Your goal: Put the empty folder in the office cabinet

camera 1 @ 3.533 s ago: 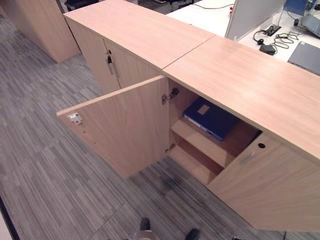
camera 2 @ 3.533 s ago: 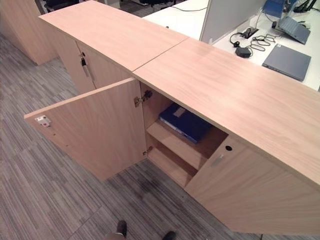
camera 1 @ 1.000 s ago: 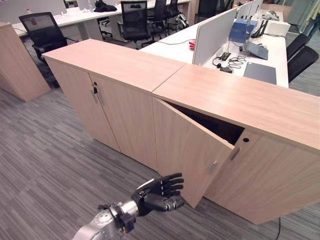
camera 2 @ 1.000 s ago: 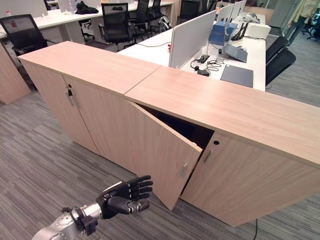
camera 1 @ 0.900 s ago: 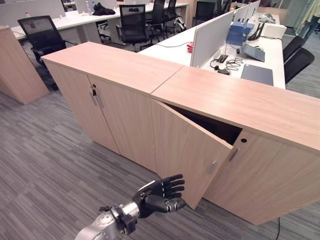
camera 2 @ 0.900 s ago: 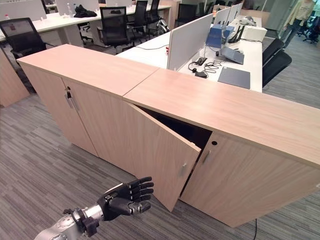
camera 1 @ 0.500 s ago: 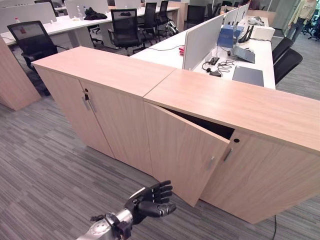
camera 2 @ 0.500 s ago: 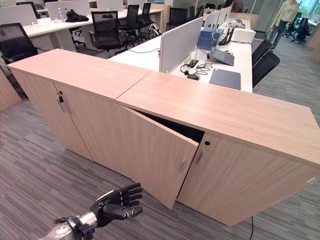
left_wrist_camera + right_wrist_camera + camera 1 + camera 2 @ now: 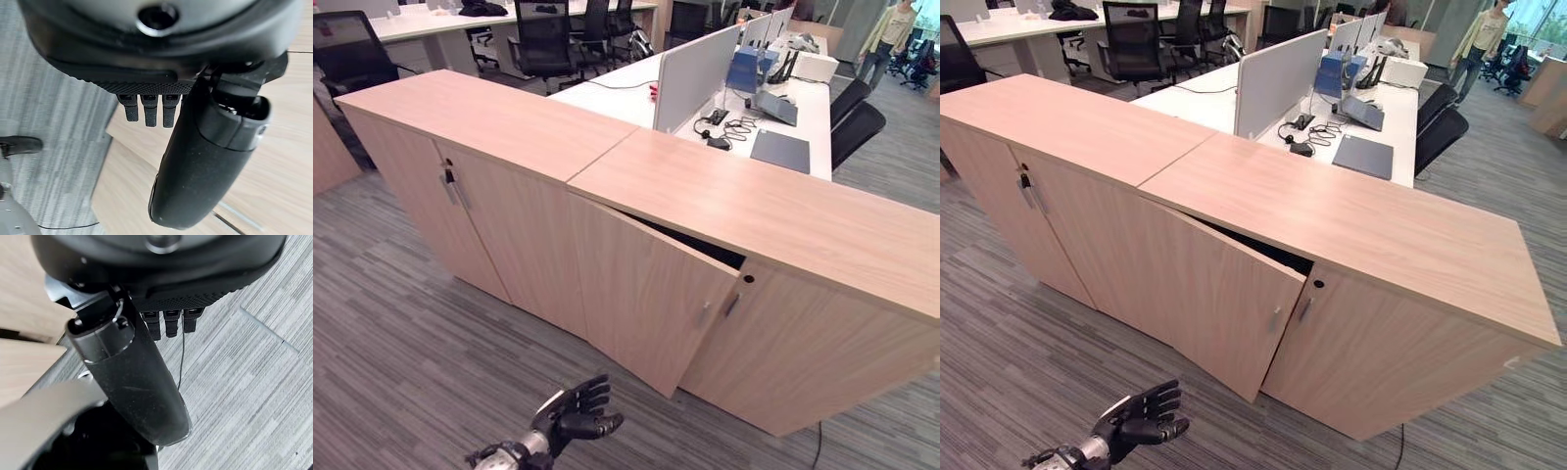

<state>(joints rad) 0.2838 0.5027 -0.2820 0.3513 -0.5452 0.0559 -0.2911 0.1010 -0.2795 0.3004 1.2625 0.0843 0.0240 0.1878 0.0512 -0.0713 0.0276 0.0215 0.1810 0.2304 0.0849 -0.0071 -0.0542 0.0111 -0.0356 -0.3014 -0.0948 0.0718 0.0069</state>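
The office cabinet (image 9: 764,211) is light wood, and its left door (image 9: 641,294) stands ajar by a narrow dark gap (image 9: 700,245) that hides the inside. My left hand (image 9: 576,416) hangs low over the carpet in front of that door, apart from it, fingers spread, open and holding nothing; it is also in the right eye view (image 9: 1141,416). In the left wrist view its thumb (image 9: 205,152) and straight fingers (image 9: 149,110) point at the wood panels. My right hand (image 9: 132,377) is open and empty over the grey carpet.
A second cabinet (image 9: 470,122) with shut doors adjoins on the left. Behind stand white desks with a partition screen (image 9: 695,64), a laptop (image 9: 786,150) and cables, and black office chairs (image 9: 543,29). A person (image 9: 891,24) stands far back right. Grey carpet (image 9: 401,343) lies in front.
The door, wide open with a blue folder on the shelf 3.5 s ago, has swung almost shut. The camera has shifted, and my left hand has risen, away from the door.
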